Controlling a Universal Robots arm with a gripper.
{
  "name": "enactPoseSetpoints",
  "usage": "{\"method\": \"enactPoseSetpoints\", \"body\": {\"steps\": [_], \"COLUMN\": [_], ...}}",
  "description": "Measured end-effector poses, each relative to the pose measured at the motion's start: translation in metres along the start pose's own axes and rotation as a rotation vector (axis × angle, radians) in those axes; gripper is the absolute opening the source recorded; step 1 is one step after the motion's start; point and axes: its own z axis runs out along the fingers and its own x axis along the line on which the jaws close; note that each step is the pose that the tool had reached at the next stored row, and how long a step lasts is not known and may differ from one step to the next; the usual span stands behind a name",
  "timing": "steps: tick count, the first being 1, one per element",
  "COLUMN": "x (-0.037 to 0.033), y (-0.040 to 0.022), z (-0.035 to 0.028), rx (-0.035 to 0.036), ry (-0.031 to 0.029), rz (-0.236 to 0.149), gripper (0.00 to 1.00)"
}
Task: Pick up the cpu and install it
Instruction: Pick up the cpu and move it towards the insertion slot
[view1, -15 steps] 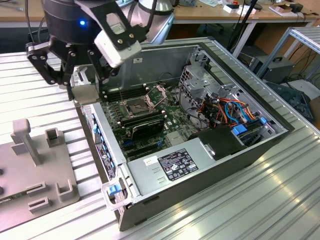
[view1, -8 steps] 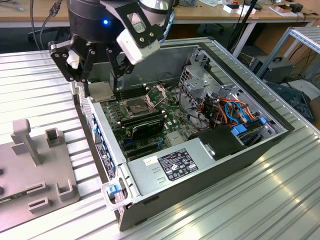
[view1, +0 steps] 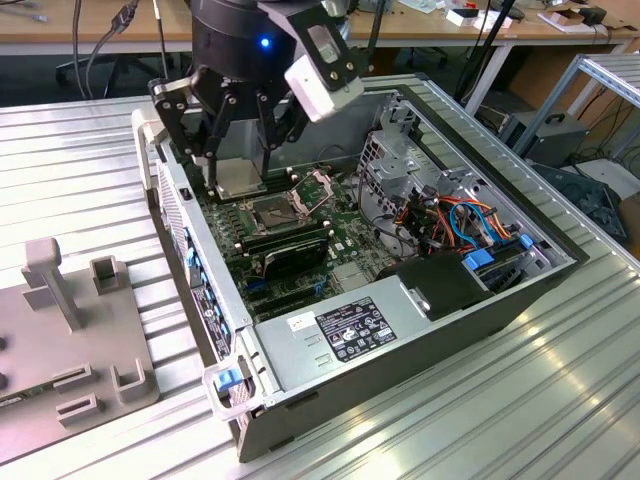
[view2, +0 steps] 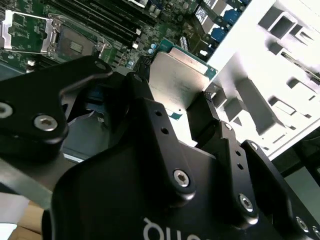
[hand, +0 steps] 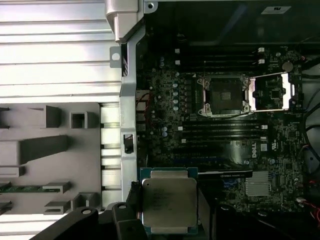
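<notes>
Where the exterior view's left begins, a grey fixture tray (view1: 70, 330) with upright blocks lies on a ribbed aluminium table (view1: 560, 390). Next to it stands an open computer case (view1: 430, 320), lying on its side with the motherboard (view1: 345, 235) facing up.

Over the case's far-left part the arm comes straight down, its black wrist vertical. A blue light glows on the wrist, and a white camera housing (view1: 322, 65) is fixed on the side toward the exterior view's right. The gripper (view1: 240, 170) points down into the case. Its black fingers (view1: 205, 150) are closed partway onto two opposite edges of the cpu (view1: 235, 182), which they hold clear above the board.

In the first wrist view the cpu (hand: 167, 202) lies flat, with its silver lid turned up toward the wrist and its green rim showing around the lid. It is nearly square, so no long axis stands out. Its edges run parallel to those of the socket (hand: 222, 95).

Just toward the exterior view's right of the cpu sits that socket, empty. Its metal load plate (hand: 270, 92) is swung open on the far side from the cpu. Beyond the socket are dark memory slots (view1: 290, 245), then a drive cage with orange and blue cables (view1: 465, 215), and a grey power supply (view1: 345, 330) at the near end.
</notes>
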Motion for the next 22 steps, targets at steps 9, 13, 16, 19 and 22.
{"method": "enactPoseSetpoints", "body": {"steps": [9, 13, 16, 19, 22], "x": [-0.0315, -0.0376, -0.0377, -0.0391, -0.0405], "y": [0.001, 0.0012, 0.0012, 0.0013, 0.0013], "z": [0.0002, 0.0003, 0.0003, 0.0005, 0.0005], "rx": [0.0001, 0.0001, 0.0001, 0.0, 0.0001], "ry": [0.0, 0.0001, 0.0, 0.0, 0.0], "rz": [0.0, 0.0, 0.0, 0.0, 0.0], "gripper": [0.55, 0.55, 0.55, 0.55, 0.55]}}
